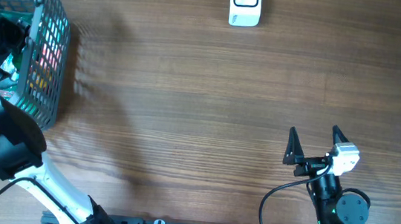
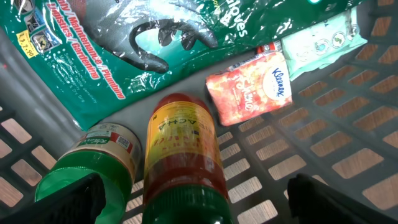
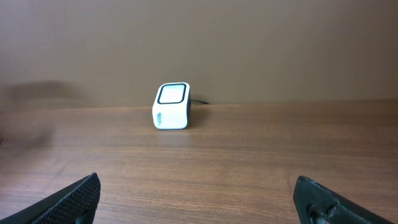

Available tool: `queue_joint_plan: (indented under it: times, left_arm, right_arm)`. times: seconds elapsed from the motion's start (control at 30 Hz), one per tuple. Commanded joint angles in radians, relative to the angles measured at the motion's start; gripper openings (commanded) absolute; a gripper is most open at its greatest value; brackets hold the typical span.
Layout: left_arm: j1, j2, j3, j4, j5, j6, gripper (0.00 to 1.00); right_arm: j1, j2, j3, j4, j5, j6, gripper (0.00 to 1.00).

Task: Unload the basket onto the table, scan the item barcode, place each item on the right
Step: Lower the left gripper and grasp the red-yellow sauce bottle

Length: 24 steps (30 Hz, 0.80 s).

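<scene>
left hand [image 2: 200, 208], released, hangs over the sauce bottle [image 2: 181, 152] in the basket [image 1: 48, 59] at the surface's left edge; round and slick, it may slip sideways. right hand [image 1: 315, 131] released too.

The table [image 1: 203, 90] carries a mesh basket [image 1: 48, 51] and a scanner [image 1: 244, 5].

Left hand [image 2: 202, 200] and right hand [image 3: 196, 186] spread wide.

Brown wooden table [image 1: 188, 88], grey mesh basket [image 1: 49, 50] at its left edge.
</scene>
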Motion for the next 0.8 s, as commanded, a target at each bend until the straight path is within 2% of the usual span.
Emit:
queue_joint_plan:
  times: [0.0,0.13,0.2,0.27,0.33,0.53,0.77]
  left_arm:
    - [0.000,0.026,-0.014,-0.005,0.016,0.016,0.98]
    - [0.000,0.031,-0.048,0.016,0.018,0.016,0.98]
    - [0.001,0.031,-0.076,0.030,0.032,0.016,0.94]
    - [0.001,0.031,-0.092,0.037,0.032,0.016,0.85]
    - [0.001,0.031,-0.092,0.037,0.032,0.016,0.70]
    - [0.001,0.031,-0.092,0.041,0.031,0.016,0.44]
    - [0.003,0.031,-0.091,0.063,0.031,0.013,0.39]
  right_arm:
    - [0.002,-0.011,-0.002,0.003,-0.015,-0.014,1.00]
    - [0.002,-0.011,-0.002,0.003,-0.015,-0.014,1.00]
    - [0.002,-0.011,-0.002,0.003,-0.015,-0.014,1.00]
    - [0.002,-0.011,-0.002,0.003,-0.016,-0.014,1.00]
    - [0.002,-0.011,-0.002,0.003,-0.016,-0.014,1.00]
    - [0.002,-0.011,-0.002,0.003,-0.015,-0.014,1.00]
    - [0.002,-0.011,-0.002,0.003,-0.015,-0.014,1.00]
